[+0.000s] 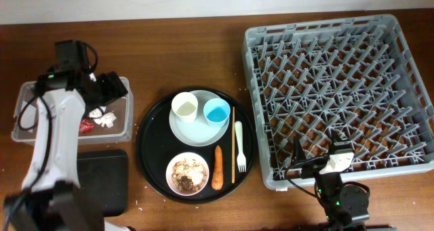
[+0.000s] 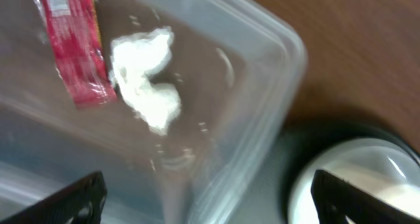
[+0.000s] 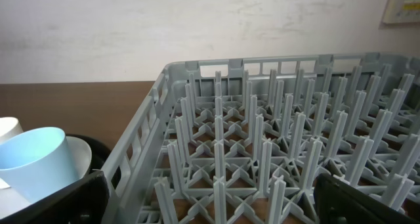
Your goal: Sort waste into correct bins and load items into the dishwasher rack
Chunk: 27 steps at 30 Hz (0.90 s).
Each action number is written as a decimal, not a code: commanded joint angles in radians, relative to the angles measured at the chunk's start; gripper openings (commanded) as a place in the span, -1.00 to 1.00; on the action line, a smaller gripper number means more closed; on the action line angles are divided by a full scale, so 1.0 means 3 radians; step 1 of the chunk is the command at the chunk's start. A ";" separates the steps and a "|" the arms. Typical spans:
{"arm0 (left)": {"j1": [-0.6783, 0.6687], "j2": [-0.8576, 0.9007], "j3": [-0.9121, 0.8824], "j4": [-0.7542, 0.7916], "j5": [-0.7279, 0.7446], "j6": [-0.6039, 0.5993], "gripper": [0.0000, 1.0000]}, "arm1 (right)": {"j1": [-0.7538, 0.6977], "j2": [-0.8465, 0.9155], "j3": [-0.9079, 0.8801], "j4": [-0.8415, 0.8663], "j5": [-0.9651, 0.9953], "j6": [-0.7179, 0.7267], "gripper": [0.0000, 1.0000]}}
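Note:
The clear tub (image 1: 122, 126) at the left holds the red wrapper (image 1: 87, 126) and the white tissue (image 1: 105, 118). My left gripper (image 1: 112, 89) hovers open above the tub's far right corner. In the left wrist view the wrapper (image 2: 72, 40) and the tissue (image 2: 144, 73) lie loose inside the tub (image 2: 275, 99), with my left gripper (image 2: 210, 204) holding nothing. The grey dishwasher rack (image 1: 339, 95) fills the right side. My right gripper (image 1: 320, 155) is open at the rack's near edge, and in its own view the right gripper (image 3: 210, 207) faces the rack's pegs (image 3: 262, 158).
A round black tray (image 1: 152, 146) carries a plate (image 1: 199, 126), cream cup (image 1: 184, 107), blue cup (image 1: 217, 111), fork (image 1: 240, 146), chopstick (image 1: 232, 146), carrot (image 1: 218, 168) and a bowl (image 1: 188, 173) of food scraps. A shallow black tray (image 1: 102, 180) lies below the tub.

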 commanded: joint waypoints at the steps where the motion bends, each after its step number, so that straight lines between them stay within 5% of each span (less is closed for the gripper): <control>1: 0.0006 -0.0432 0.0076 -0.0547 0.0661 0.0051 0.98 | 0.0018 -0.0022 -0.0018 -0.0018 0.0015 0.0013 0.97; 5: -0.0235 -0.0599 0.0076 -0.1158 0.0662 0.0074 0.87 | 0.0018 -0.0022 -0.0018 -0.0018 0.0015 0.0013 0.97; 8: -0.0690 -0.0601 0.0036 -0.1282 0.0638 0.0202 0.25 | 0.0018 -0.0022 -0.0018 -0.0018 0.0015 0.0013 0.97; 15: -0.1884 -0.0601 -0.0275 -0.1133 0.0637 -0.0057 -0.37 | 0.0018 -0.0022 -0.0018 -0.0018 0.0015 0.0013 0.97; 27: -0.3145 -0.0599 -0.0799 -0.0692 -0.0020 -0.0973 -0.41 | 0.0018 -0.0019 -0.0018 -0.0018 0.0015 0.0013 0.97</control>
